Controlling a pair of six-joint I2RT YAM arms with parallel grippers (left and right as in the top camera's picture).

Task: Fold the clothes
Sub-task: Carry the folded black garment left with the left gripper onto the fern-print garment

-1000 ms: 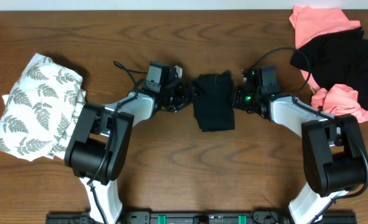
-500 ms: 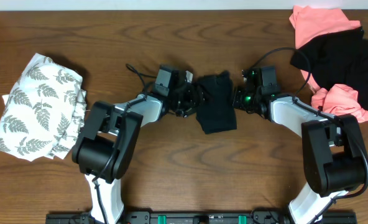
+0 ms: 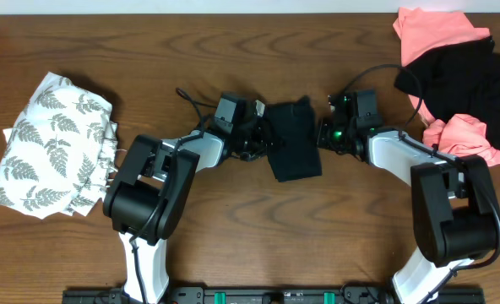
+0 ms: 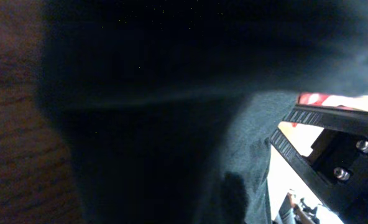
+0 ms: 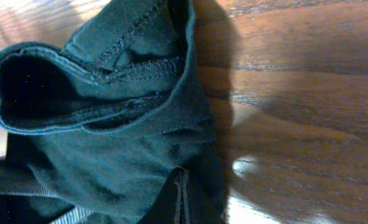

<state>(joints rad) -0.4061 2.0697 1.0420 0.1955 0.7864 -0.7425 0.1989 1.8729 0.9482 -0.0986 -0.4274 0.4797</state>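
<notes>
Lying centred on the bench [image 3: 250, 245], one folded black garment [image 3: 293, 145] had the left gripper [image 3: 265, 139] and right gripper [image 3: 321, 135] at opposite edges, the left's jaws nearly shut, the right's opening untellable. One fern-print pile [image 3: 51, 148] lay far left, one pink-and-black heap [image 3: 457, 72] far right.

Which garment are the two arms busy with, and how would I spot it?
Look at the middle of the wooden table, between the left gripper and right gripper. There lies a folded black garment. Unlike the fern-print cloth far left and the pink-and-black heap top right, it is compact and plain.
</notes>
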